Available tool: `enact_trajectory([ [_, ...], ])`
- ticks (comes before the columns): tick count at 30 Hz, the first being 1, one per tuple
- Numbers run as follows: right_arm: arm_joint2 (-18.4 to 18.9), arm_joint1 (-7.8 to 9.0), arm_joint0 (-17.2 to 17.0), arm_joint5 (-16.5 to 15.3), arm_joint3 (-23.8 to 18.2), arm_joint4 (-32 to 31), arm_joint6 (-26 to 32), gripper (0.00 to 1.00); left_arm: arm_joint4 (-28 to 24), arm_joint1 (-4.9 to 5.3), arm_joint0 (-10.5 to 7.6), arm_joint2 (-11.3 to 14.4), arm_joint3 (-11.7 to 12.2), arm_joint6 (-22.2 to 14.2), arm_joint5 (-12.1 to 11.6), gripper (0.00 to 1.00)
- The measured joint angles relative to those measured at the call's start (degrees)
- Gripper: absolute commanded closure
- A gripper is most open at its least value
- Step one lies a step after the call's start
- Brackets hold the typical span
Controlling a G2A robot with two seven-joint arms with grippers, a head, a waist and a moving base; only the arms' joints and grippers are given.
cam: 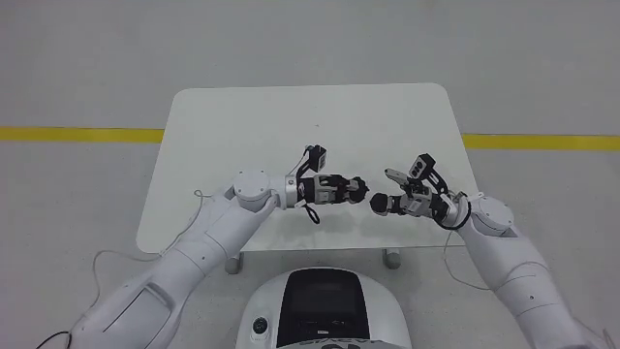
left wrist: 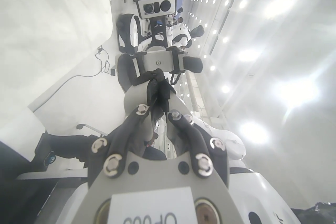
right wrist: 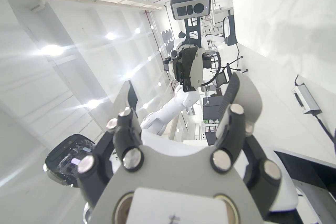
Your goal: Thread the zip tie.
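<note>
Though the left claw [left wrist: 157, 86] is clenched, the right claw [right wrist: 181, 85] gapes, over the table's [cam: 291, 121] near half.

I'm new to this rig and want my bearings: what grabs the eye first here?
The left gripper and right gripper face each other, almost tip to tip, over the near half of the white table. The left one's jaws are shut, while the right one's stand wide open.
</note>
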Motion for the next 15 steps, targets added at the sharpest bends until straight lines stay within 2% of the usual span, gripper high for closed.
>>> enact_trajectory([
  [2, 0.0, 0.00, 0.0, 0.0, 0.0, 0.0, 0.0, 0.00, 1.5, 0.02, -0.14, 0.2, -0.3, 0.3, 0.3, 1.00],
  [8, 0.0, 0.00, 0.0, 0.0, 0.0, 0.0, 0.0, 0.00, 1.0, 0.02, -0.14, 0.2, -0.3, 0.3, 0.3, 1.00],
  [10, 0.0, 0.00, 0.0, 0.0, 0.0, 0.0, 0.0, 0.00, 1.7, 0.06, 0.12, 0.1, -0.4, 1.3, -0.7, 1.00],
  [11, 0.0, 0.00, 0.0, 0.0, 0.0, 0.0, 0.0, 0.00, 2.3, 0.09, 0.41, -0.1, -0.4, 2.6, -2.2, 1.00],
  [15, 0.0, 0.00, 0.0, 0.0, 0.0, 0.0, 0.0, 0.00, 4.6, 0.23, 1.59, -1.7, 0.4, 7.3, -13.2, 1.00],
])
